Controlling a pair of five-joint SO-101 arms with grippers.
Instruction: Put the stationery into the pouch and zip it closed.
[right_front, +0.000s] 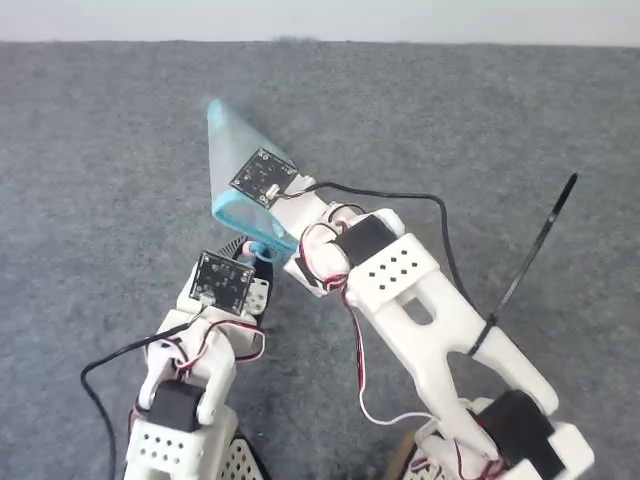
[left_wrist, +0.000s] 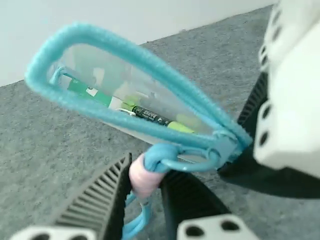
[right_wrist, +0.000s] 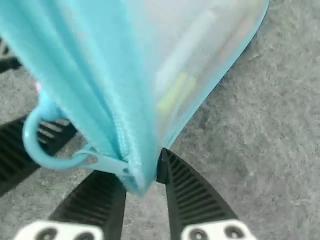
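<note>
Here, the pouch (right_front: 228, 150) hangs lifted off the grey mat (right_front: 100, 150), its mouth agape and the pens (left_wrist: 150, 116) lying inside along its lower wall. The right gripper (right_wrist: 143, 171) pinches the pouch's corner at the slider end, jaws nearly together on the thin fabric. The left gripper (left_wrist: 146, 176), just below that corner, is clamped on the zip pull (left_wrist: 142, 177), a pink bead on a blue cord ringed to the slider (left_wrist: 222, 147). The pouch looks light, soft and floppy, and its clear wall is probably slippery, so it will likely sag or twist unless the corner is kept taut. The stiffer zip tape and the pull are the sound holds. Drawing the pull along the tape, away from the pinned corner, should close it.
</note>
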